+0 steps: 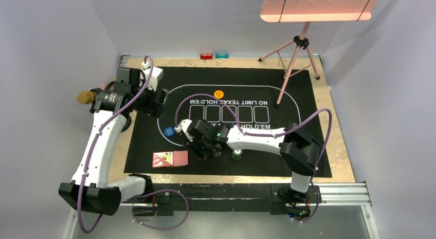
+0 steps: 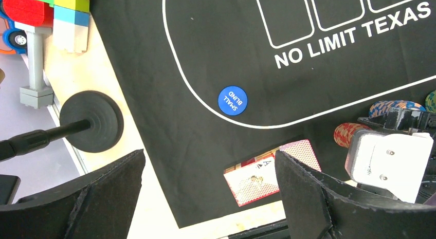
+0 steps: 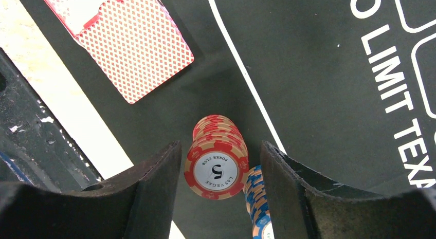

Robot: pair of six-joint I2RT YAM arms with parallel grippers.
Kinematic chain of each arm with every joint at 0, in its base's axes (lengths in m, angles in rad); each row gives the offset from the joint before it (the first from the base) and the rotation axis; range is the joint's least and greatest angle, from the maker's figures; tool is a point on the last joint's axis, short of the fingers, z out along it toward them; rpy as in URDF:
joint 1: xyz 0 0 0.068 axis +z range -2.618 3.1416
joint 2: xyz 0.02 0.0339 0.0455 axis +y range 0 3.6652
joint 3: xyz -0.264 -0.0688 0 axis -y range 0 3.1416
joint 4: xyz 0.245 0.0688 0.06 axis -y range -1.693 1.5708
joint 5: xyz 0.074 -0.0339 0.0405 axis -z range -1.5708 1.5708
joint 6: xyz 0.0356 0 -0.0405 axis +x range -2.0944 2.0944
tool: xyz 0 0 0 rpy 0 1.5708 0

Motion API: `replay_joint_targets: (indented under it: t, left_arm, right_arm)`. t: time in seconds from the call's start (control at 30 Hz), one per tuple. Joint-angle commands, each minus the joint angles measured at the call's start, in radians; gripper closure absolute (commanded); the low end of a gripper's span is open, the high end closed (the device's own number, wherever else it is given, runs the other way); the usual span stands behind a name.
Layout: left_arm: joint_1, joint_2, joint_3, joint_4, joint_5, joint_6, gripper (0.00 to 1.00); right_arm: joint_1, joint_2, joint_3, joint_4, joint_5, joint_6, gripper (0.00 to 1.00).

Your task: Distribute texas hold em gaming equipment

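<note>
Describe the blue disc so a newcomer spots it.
On the black poker mat, find the white oval's curved end on the left arm's side. Just inside it lies the blue disc, lettered SMALL BLIND, unlike the orange disc and striped chips.

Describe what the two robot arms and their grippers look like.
Both the left arm and right arm have white links and black joints. A purple cable loops along each. The fingers are black, thick and wedge-shaped.

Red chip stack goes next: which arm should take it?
Right. The right arm's open jaws straddle the red chip stack. The left arm hangs open-jawed near the left edge of the mat, away from the chips.
</note>
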Motion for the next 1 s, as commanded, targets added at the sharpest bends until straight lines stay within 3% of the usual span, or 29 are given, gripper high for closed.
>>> replay_joint_targets:
  t: [0.0, 0.37, 0.73, 0.97]
  left_arm:
    - [0.006, -0.025, 0.047, 0.000, -0.006, 0.007, 0.00]
    - [0.006, -0.040, 0.042, 0.001, -0.009, 0.004, 0.00]
    - [0.006, -0.044, 0.036, 0.006, -0.017, 0.001, 0.00]
    - [0.006, -0.049, 0.026, 0.004, -0.016, 0.008, 0.00]
  right_arm:
    - [0.006, 0.001, -0.005, 0.002, 0.020, -0.005, 0.38]
    - [0.006, 0.017, -0.016, -0.006, 0.014, -0.003, 0.41]
    - [0.006, -0.012, -0.036, 0.015, 0.041, 0.000, 0.53]
    - [0.006, -0.027, -0.013, 0.000, 0.030, 0.000, 0.48]
